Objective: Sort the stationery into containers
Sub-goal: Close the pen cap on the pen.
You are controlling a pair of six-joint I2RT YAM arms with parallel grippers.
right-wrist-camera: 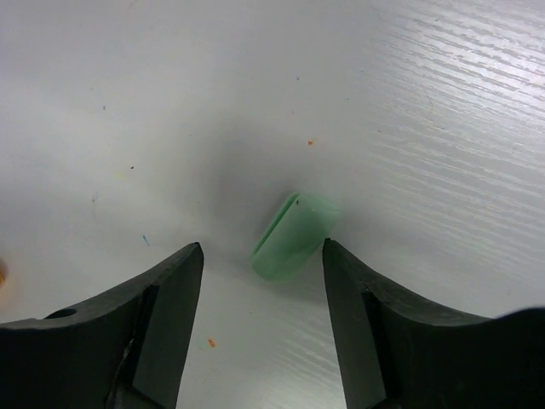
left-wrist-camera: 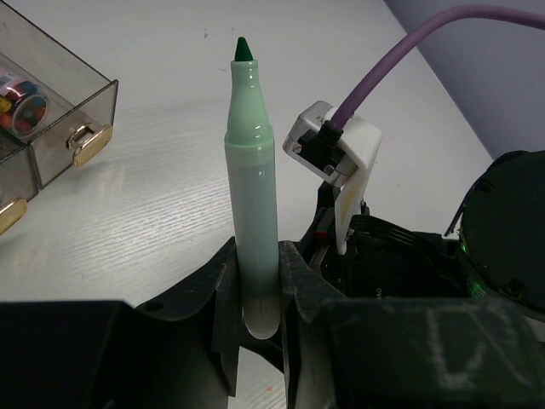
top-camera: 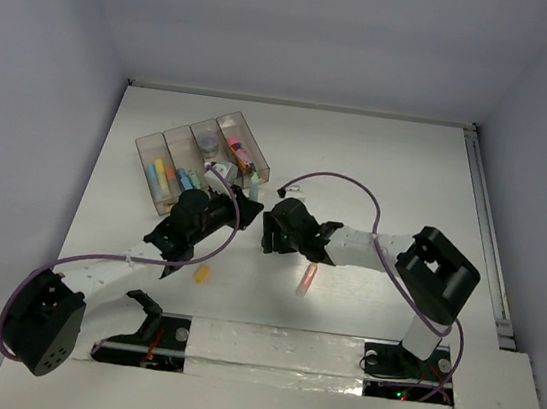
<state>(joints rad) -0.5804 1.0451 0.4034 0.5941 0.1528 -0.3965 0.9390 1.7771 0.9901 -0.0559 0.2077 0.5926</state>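
My left gripper (left-wrist-camera: 255, 290) is shut on the lower barrel of a pale green marker (left-wrist-camera: 251, 196), which has no cap and points its dark green tip away from the wrist. In the top view this left gripper (top-camera: 231, 202) hovers just off the near right corner of the smoky four-compartment tray (top-camera: 148, 163). My right gripper (right-wrist-camera: 262, 251) stands open, pointing down at the table. A short green cap (right-wrist-camera: 294, 236) lies on the table just beyond its tips, close to the right finger and touching neither. Under the right gripper (top-camera: 272, 233) the cap is hidden in the top view.
The tray holds yellow, blue and pink markers and a grey pot (top-camera: 207, 139). A pink-orange marker (top-camera: 306, 279) and a small yellow piece (top-camera: 202, 276) lie on the table near the arms. The right arm's wrist camera (left-wrist-camera: 336, 149) sits very close to the held marker.
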